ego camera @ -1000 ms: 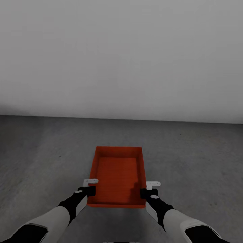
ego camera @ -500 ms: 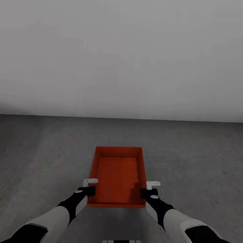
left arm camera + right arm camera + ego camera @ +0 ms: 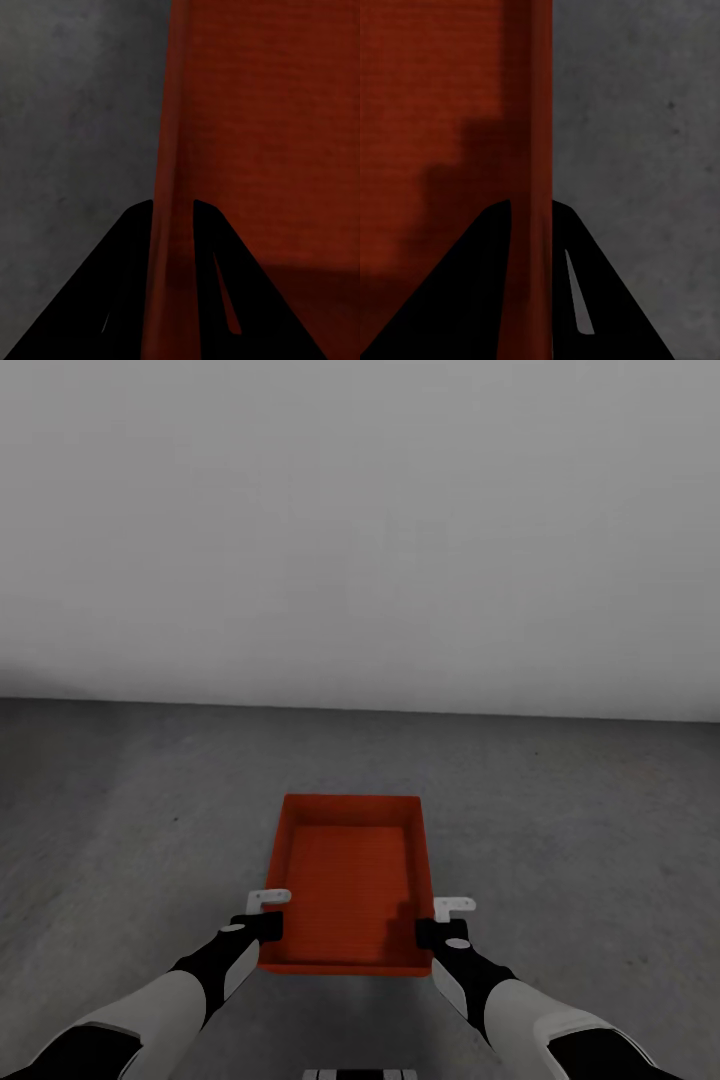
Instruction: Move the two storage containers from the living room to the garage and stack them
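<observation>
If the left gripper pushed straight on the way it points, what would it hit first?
The left gripper already straddles the side wall of the orange-red rectangular storage container, jaws either side, so it would slide along that wall. Past it likely the dark grey concrete floor, though depth is unclear.

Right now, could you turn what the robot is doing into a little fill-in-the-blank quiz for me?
1. The storage container is colored ____.
2. The left gripper is clamped on the container's thin side ____.
3. The right gripper grips the ____ side wall.
4. Beneath the container lies the grey concrete ____.

Missing words: orange-red; wall; opposite; floor
</observation>
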Robot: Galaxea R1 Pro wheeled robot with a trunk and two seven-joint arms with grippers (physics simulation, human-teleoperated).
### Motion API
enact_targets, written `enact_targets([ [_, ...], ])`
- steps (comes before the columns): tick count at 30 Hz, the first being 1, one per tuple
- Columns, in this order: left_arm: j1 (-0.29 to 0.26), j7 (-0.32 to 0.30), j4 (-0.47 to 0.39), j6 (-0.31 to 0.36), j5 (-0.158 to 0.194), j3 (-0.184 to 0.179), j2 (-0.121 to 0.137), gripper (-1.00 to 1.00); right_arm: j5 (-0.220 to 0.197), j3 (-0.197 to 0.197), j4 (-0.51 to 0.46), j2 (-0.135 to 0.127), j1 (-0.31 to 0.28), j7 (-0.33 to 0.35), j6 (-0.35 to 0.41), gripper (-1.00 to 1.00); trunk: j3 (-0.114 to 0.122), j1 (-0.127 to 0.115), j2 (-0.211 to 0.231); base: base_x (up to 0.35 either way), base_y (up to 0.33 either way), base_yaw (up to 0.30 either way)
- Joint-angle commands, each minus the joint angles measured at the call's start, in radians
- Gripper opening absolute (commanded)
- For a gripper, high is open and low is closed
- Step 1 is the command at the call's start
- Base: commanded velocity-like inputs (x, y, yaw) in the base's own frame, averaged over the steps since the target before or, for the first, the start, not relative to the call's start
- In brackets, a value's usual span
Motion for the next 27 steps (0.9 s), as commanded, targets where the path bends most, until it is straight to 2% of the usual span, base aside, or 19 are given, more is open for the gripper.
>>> enact_targets([
  [1, -0.001, 0.042, -0.006, 0.006, -0.012, 0.059, 0.001, -1.00, -0.011, -0.019, 0.045, -0.004, 0.000, -0.010, -0.006, -1.00, -0.004, 0.004, -0.008, 0.000, 0.000, 0.000],
  [16, -0.001, 0.042, -0.006, 0.006, -0.012, 0.059, 0.001, -1.00, -0.011, -0.019, 0.045, -0.004, 0.000, -0.010, -0.006, -1.00, -0.051, 0.061, -0.113, 0.000, 0.000, 0.000],
  [27, -0.001, 0.042, -0.006, 0.006, -0.012, 0.060, 0.001, -1.00, -0.011, -0.019, 0.045, -0.004, 0.000, -0.010, -0.006, -1.00, -0.051, 0.061, -0.113, 0.000, 0.000, 0.000],
])
